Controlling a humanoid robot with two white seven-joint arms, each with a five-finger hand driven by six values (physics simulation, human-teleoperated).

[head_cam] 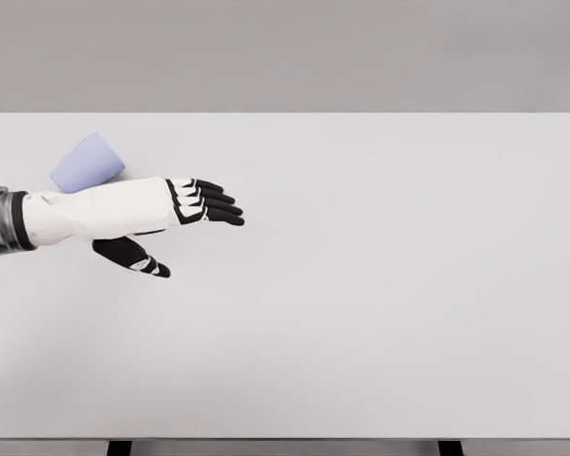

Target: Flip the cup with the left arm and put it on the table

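Observation:
A pale lavender cup (85, 161) lies on its side on the white table (380, 285), at the far left, its wider end toward the upper right. My left hand (185, 228) hovers just in front of it and to its right, the forearm partly covering the cup's lower edge. The black fingers (214, 204) stretch out to the right, the thumb points down, and nothing is held. The right arm is out of view.
The table's far edge runs just behind the cup, and its front edge lies near the bottom of the picture. Two dark table legs (119, 447) show below the front edge.

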